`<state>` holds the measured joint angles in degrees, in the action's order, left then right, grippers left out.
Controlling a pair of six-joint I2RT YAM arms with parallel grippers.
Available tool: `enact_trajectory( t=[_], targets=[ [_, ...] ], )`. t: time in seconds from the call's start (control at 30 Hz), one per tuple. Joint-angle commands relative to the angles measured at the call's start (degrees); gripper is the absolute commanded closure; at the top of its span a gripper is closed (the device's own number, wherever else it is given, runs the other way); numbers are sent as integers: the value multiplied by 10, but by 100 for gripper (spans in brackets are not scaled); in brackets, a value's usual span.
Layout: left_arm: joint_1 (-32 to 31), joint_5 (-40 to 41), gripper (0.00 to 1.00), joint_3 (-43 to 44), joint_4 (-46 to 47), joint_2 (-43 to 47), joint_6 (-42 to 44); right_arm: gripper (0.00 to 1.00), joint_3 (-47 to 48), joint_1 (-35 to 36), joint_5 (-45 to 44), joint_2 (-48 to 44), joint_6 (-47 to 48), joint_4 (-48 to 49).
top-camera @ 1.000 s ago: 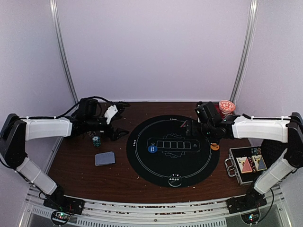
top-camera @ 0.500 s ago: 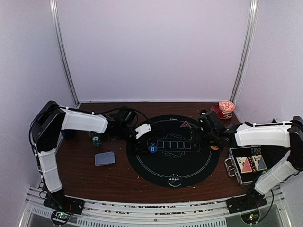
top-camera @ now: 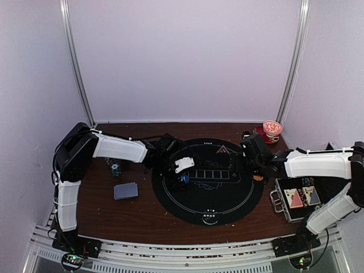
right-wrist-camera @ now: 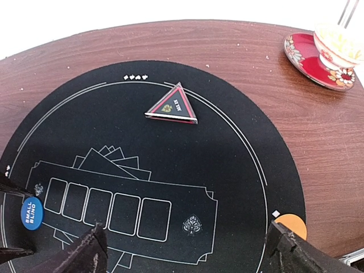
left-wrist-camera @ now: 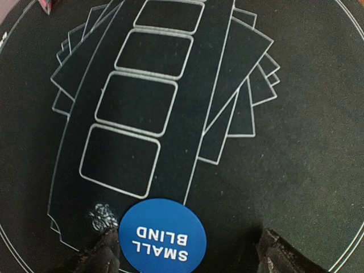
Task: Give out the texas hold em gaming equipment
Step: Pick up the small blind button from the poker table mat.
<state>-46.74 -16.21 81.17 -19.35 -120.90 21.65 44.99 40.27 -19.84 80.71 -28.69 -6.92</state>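
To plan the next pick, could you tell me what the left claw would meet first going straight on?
Probably the blue SMALL BLIND disc, lying on the black mat between the fingers of the open left claw; the height above it is unclear.

Matt black cloth-like mat [right-wrist-camera: 239, 165] over a grained brown wood table [right-wrist-camera: 227, 45]; smooth blue disc [left-wrist-camera: 162, 236]

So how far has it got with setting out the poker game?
Early, it seems. The red triangle marker lies on the round mat, the orange disc at its right edge. The left gripper hangs open astride the blue SMALL BLIND disc; the right gripper hovers open, empty. The card deck and poker chips sit off the mat, undealt.
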Motion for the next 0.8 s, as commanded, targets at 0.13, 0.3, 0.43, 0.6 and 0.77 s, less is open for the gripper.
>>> enact_trajectory(
  t=[0.13, 0.3, 0.43, 0.6, 0.77],
  targets=[
    [3, 46, 15, 25, -20, -19, -14, 3, -7, 4, -13, -21, -3, 11],
    [4, 47, 19, 36, -35, -34, -8, 3, -7, 4, -13, -23, -1, 11],
    [4, 44, 26, 47, -59, -46, -4, 3, -8, 4, -12, -27, -1, 12],
    [4, 52, 35, 47, -71, -47, 1, 3, -9, 4, -12, -30, -1, 13],
    [4, 59, 43, 42, -81, -44, 3, 3, -10, 4, -12, -33, 0, 13]
  ],
)
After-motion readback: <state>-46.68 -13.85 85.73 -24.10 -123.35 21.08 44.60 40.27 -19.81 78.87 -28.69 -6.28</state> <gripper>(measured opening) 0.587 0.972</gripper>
